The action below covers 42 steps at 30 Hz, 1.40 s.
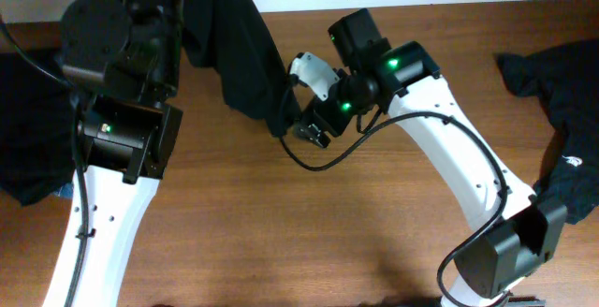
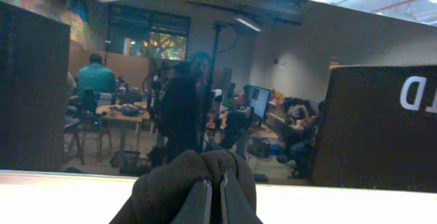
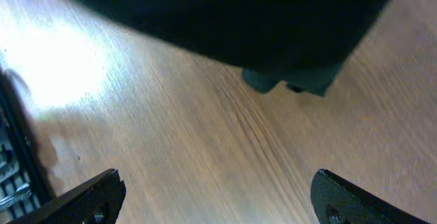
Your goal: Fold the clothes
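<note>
Black garment hangs pinched in left end effector over wooden table.

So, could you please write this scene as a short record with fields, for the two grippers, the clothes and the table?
surface: wooden table
left gripper: shut on a bunch of black cloth, raised above the table
held shirt: black, hanging from the left gripper, lower end beside the right gripper
right gripper: open, holding nothing, well above the table
other clothes: black shirt with white print, crumpled at the right edge; dark pile at the left edge
folding: not yet done
</note>
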Tool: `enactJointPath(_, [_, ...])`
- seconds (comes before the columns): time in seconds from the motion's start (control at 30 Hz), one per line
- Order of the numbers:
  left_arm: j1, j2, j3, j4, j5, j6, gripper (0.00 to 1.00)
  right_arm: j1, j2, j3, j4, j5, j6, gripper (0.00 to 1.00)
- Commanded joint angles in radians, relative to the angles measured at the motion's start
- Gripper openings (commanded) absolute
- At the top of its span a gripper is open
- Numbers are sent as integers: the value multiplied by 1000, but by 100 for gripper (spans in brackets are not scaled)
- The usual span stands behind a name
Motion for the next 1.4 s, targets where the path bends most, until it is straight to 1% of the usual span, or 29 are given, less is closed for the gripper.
enactJointPath(0.0, [-5, -11, 24, 25, -26, 20, 0, 48, 6, -19, 41, 18, 8, 92])
enactJointPath(0.1, [-5, -10, 24, 29, -29, 21, 0, 79, 6, -42, 96, 36, 38, 92])
enactJointPath(0.2, [-5, -9, 24, 39, -29, 21, 1, 128, 8, -81, 207, 140, 140, 92])
enactJointPath(0.57, [-5, -7, 24, 40, -29, 21, 0, 231, 15, -138, 436, 377, 396, 93])
enactJointPath(0.73, [-5, -7, 24, 40, -29, 21, 1, 245, 15, -187, 547, 396, 446, 92])
enactJointPath(0.77, [-5, -7, 24, 40, -29, 21, 1, 245, 15, -196, 563, 401, 451, 89])
enactJointPath(0.8, [-5, -7, 24, 40, -29, 21, 0, 245, 15, -203, 574, 410, 454, 82])
enactJointPath(0.83, [-5, -7, 24, 39, -29, 21, 0, 245, 15, -208, 583, 439, 471, 68])
enactJointPath(0.87, [-5, -7, 24, 39, -29, 21, 0, 245, 15, -211, 586, 478, 481, 45])
enactJointPath(0.9, [-5, -7, 24, 36, -29, 21, 1, 245, 15, -211, 587, 514, 489, 34])
enactJointPath(0.93, [-5, -7, 24, 31, -29, 21, 0, 244, 15, -211, 590, 565, 498, 25])
enactJointPath(1.03, [-5, -7, 24, 9, -29, 66, 1, 243, 15, -210, 606, 693, 496, 8])
enactJointPath(1.07, [-5, -7, 24, -1, -29, 69, 1, 243, 15, -210, 606, 711, 493, 4])
enactJointPath(1.2, [-1, -7, 24, -74, -49, 106, 1, 228, 0, -209, 605, 727, 489, 4])
enactJointPath(1.3, [0, -7, 24, -130, -122, 125, 1, 199, -39, -209, 605, 755, 489, 4])
enactJointPath(1.37, [0, -7, 24, -163, -171, 151, 1, 166, -80, -208, 596, 771, 457, 4])
